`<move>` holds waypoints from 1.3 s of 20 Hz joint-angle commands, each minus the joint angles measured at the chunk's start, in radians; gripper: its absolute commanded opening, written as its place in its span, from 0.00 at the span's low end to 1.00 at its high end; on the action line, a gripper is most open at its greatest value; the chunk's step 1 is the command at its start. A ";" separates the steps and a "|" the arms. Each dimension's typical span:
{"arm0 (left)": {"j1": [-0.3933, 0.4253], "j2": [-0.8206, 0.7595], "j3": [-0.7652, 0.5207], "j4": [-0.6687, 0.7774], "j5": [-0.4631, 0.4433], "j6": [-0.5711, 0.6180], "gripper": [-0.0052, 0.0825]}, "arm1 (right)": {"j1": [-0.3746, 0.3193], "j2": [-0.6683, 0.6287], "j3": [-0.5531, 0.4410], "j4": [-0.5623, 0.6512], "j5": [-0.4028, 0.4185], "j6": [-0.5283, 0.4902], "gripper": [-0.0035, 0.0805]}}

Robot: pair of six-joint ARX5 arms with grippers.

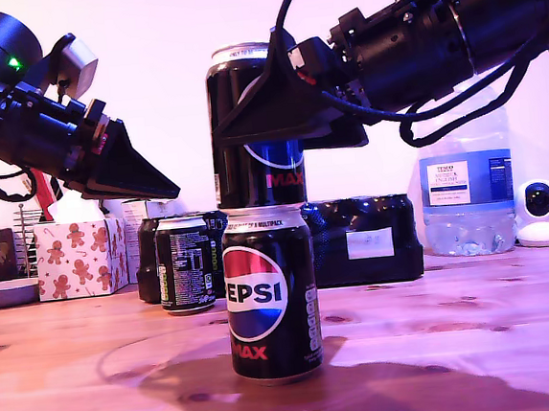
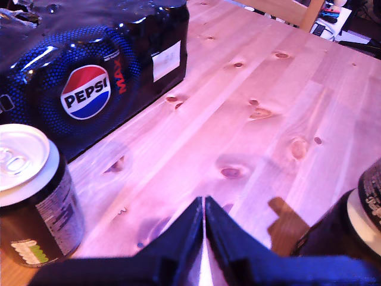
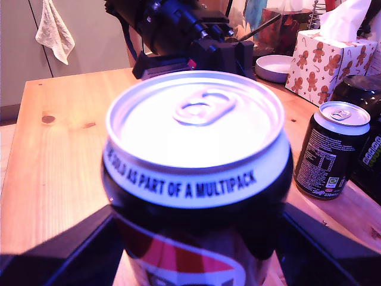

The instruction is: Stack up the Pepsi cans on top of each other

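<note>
My second gripper (image 1: pixel 272 119) has its jaws clamped on the upper black Pepsi Max can (image 1: pixel 253 121), silver rim reading "SOLD AS PART OF A MULTIPACK", which sits on the lower black can (image 1: pixel 271 292) marked "PEPSI MAX" near the front of the wooden table (image 1: pixel 476 313). A third black can (image 1: pixel 184 264) stands further back, towards the exterior view's left, before the black shrink-wrapped Pepsi Max multipack (image 1: pixel 369 239). My first gripper (image 2: pixel 204 229) hangs above the table, jaws closed and empty.
</note>
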 commanded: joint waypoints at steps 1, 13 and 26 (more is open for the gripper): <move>-0.002 -0.016 -0.027 0.008 0.008 -0.003 0.03 | 0.007 -0.006 0.000 -0.010 0.009 -0.004 0.50; -0.002 -0.016 -0.027 0.008 0.008 -0.002 0.03 | 0.007 -0.006 0.001 -0.035 0.010 0.013 0.77; -0.002 -0.016 -0.027 0.009 0.008 -0.002 0.03 | 0.008 -0.067 0.025 -0.097 0.001 0.056 0.77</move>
